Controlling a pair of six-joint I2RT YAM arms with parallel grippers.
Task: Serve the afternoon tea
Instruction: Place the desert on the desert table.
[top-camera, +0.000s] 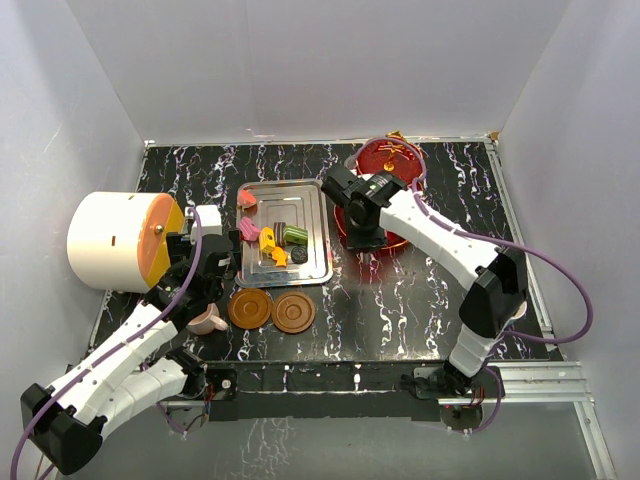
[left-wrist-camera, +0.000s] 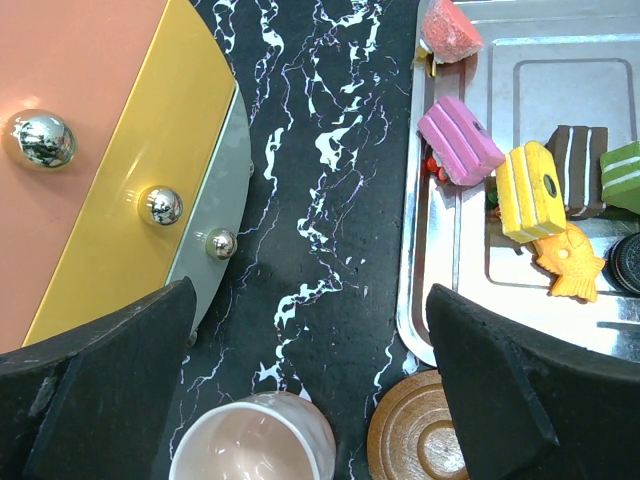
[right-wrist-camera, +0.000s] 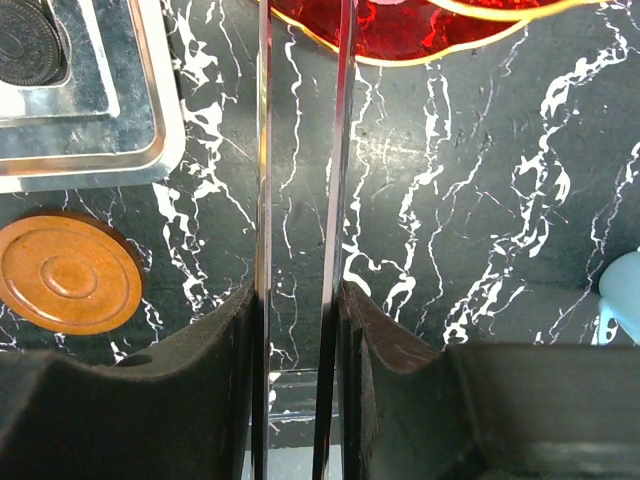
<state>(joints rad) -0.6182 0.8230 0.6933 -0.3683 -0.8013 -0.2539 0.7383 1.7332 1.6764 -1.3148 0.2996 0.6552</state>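
My left gripper (top-camera: 203, 290) is open and empty, well above the table between the drum and the steel tray; in its wrist view (left-wrist-camera: 310, 300) the pink cup (left-wrist-camera: 250, 440) sits just below the fingers. The pink cup (top-camera: 207, 322) stands left of two brown saucers (top-camera: 250, 308) (top-camera: 293, 313). Colourful sweets (top-camera: 272, 240) lie on the tray, among them a pink one (left-wrist-camera: 458, 140) and a yellow one (left-wrist-camera: 530, 190). My right gripper (top-camera: 362, 232) is shut on a pair of shiny tongs by the red stand (top-camera: 388, 158). The blue cup (right-wrist-camera: 625, 300) shows at the right edge of the right wrist view.
The big white drum with the orange face (top-camera: 115, 240) lies at the left edge, close to my left arm. The silver tray (top-camera: 318, 225) sits mid-table, between the drum and the stand. White walls enclose the marble table (top-camera: 420, 300).
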